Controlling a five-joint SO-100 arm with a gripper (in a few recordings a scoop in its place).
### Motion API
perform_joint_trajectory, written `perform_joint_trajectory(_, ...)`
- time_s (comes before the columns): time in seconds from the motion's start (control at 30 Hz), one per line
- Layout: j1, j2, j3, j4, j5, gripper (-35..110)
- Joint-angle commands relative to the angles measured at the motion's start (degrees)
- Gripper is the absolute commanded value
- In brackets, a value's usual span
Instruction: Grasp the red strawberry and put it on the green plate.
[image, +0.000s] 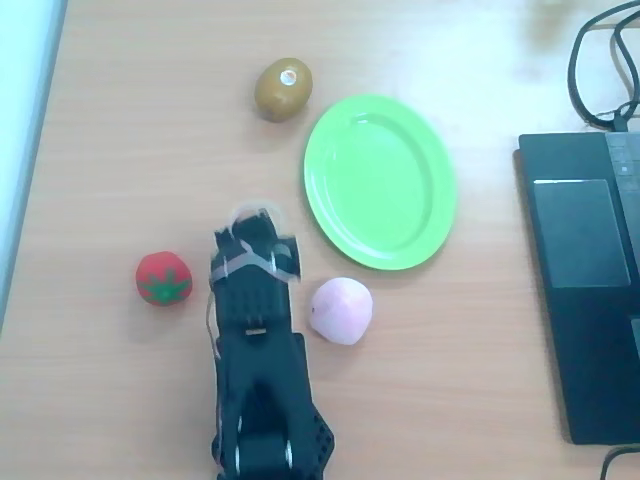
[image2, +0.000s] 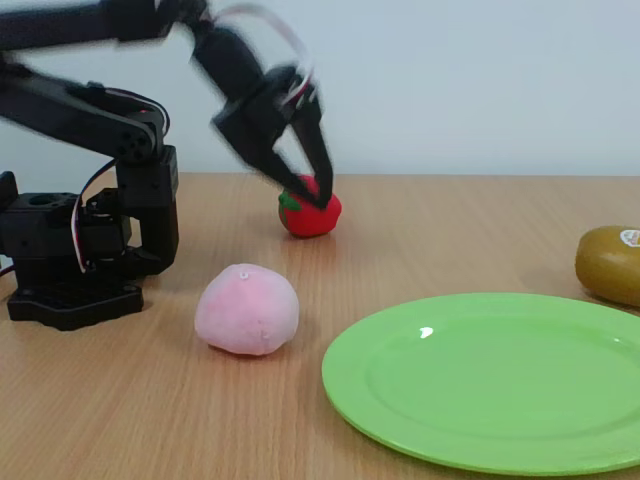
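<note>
The red strawberry (image: 163, 278) lies on the wooden table left of the arm, its green leafy top facing up in the overhead view. In the fixed view the strawberry (image2: 314, 215) sits just behind the fingertips. My gripper (image: 255, 222) hangs above the table to the right of the strawberry and apart from it. Though blurred, the gripper (image2: 311, 193) shows its fingers closed with nothing held. The green plate (image: 380, 180) lies to the right of the gripper, and in the fixed view the green plate (image2: 500, 385) is at the front right.
A pale pink fruit (image: 341, 310) lies just right of the arm, below the plate. A brown kiwi (image: 283, 88) sits beyond the plate's upper left. A black laptop (image: 585, 270) and cables occupy the right edge. The arm's base (image2: 75, 250) stands at the left.
</note>
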Motion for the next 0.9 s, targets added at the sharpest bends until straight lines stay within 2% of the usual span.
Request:
perform_joint_trajectory(0.0,-2.90,-8.96,-20.48,13.10,-14.33,0)
perform_joint_trajectory(0.1,-7.56,-9.58,-23.03,21.27,-30.50,13)
perform_joint_trajectory(0.17,-9.84,-9.49,-23.20,26.19,-44.12,38)
perform_joint_trajectory(0.2,-10.90,-9.93,-23.38,27.86,-45.79,43)
perform_joint_trajectory(0.3,-12.83,-13.36,-24.35,30.94,-52.12,41)
perform_joint_trajectory(0.37,-13.27,-15.73,-24.35,30.59,-54.84,46)
perform_joint_trajectory(0.5,-15.56,-20.74,-26.28,29.71,-53.88,52)
perform_joint_trajectory(0.87,-18.19,-39.99,-29.36,22.24,-46.49,50)
